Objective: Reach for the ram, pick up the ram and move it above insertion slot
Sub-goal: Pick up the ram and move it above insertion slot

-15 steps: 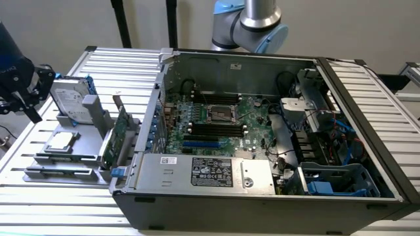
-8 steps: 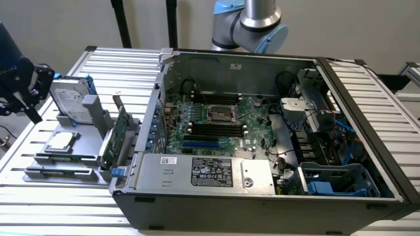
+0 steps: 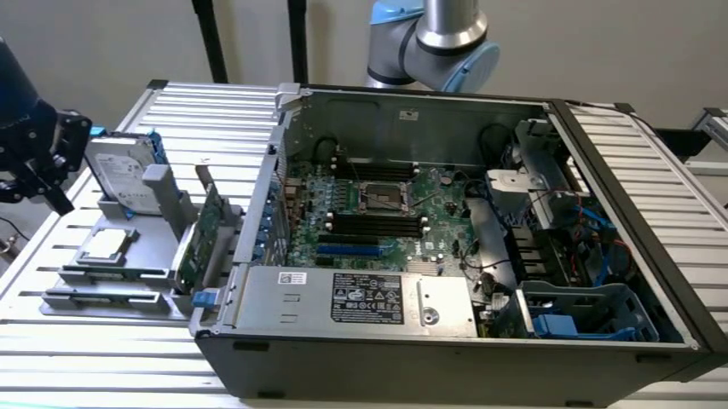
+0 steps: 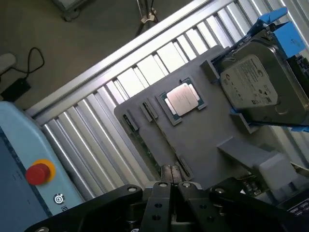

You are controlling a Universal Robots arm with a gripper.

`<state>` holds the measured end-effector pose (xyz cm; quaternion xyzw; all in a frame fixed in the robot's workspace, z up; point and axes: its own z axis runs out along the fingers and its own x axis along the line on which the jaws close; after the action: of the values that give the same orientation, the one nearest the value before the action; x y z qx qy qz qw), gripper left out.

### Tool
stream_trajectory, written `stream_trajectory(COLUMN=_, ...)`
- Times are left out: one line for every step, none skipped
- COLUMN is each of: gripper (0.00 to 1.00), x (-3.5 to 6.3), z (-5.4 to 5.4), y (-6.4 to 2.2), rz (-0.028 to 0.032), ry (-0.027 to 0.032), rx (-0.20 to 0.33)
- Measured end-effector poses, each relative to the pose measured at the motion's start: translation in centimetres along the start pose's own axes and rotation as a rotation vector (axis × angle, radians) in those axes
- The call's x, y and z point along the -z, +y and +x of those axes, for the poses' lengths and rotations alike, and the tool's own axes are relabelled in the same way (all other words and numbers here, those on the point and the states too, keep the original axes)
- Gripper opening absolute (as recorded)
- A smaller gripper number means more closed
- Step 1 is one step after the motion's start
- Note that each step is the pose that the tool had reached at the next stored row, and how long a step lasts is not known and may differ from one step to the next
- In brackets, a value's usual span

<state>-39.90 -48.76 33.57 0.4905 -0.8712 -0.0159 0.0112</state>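
We take the flat grey holder plate (image 3: 71,301) (image 4: 203,140) as our landmark; it lies on a ribbed aluminium table (image 3: 68,349). The ram (image 3: 114,273) (image 4: 150,155), a long, thin green board, stands on edge in a narrow groove along one border of the plate, between small grey clips. The gripper (image 3: 40,192) (image 4: 170,170) hangs above that border of the plate, its two slim metal fingertips pressed together with nothing between them, near one end of the ram; we cannot tell whether they touch it. Also on the plate we see a square, shiny silver processor (image 4: 182,99) in a shallow pocket, a boxy silver hard drive (image 3: 119,170) (image 4: 251,84) propped in blue rails, and a taller green expansion card (image 3: 203,239). At the exterior view's right of the plate stands the open dark metal computer case (image 3: 455,341); the insertion slot (image 3: 376,226), one of several parallel black plastic sockets, lies on the green motherboard inside.
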Motion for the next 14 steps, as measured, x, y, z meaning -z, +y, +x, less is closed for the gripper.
stream_trajectory(gripper=0.11, x=-0.02, z=0.00, y=0.00, rz=0.0001, ry=0.0008, rx=0.020)
stream_trajectory(gripper=0.11, x=-0.03, z=0.00, y=0.00, rz=0.0002, ry=0.0014, rx=0.038)
stream_trajectory(gripper=0.11, x=-0.05, z=0.00, y=-0.01, rz=0.0002, ry=0.0022, rx=0.056)
stream_trajectory(gripper=0.11, x=-0.06, z=0.00, y=-0.01, rz=0.0003, ry=0.0029, rx=0.074)
stream_trajectory(gripper=0.11, x=-0.07, z=0.00, y=-0.01, rz=0.0004, ry=0.0036, rx=0.092)
stream_trajectory(gripper=0.11, x=-0.09, z=0.00, y=-0.01, rz=0.0004, ry=0.0043, rx=0.110)
stream_trajectory(gripper=0.11, x=-0.10, z=0.00, y=-0.01, rz=0.0005, ry=0.0050, rx=0.128)
stream_trajectory(gripper=0.11, x=-0.12, z=0.00, y=-0.01, rz=0.0006, ry=0.0056, rx=0.147)
stream_trajectory(gripper=0.11, x=-0.14, z=0.00, y=-0.01, rz=0.0007, ry=0.0063, rx=0.164)
stream_trajectory(gripper=0.11, x=-0.15, z=0.00, y=-0.01, rz=0.0008, ry=0.0071, rx=0.182)
stream_trajectory(gripper=0.11, x=-0.17, z=0.00, y=-0.01, rz=0.0008, ry=0.0078, rx=0.200)
stream_trajectory(gripper=0.11, x=-0.19, z=0.00, y=-0.01, rz=0.0009, ry=0.0085, rx=0.219)
stream_trajectory(gripper=0.11, x=-0.20, z=0.00, y=-0.01, rz=0.0009, ry=0.0092, rx=0.238)
stream_trajectory(gripper=0.11, x=-0.22, z=0.00, y=-0.01, rz=0.0010, ry=0.0099, rx=0.255)
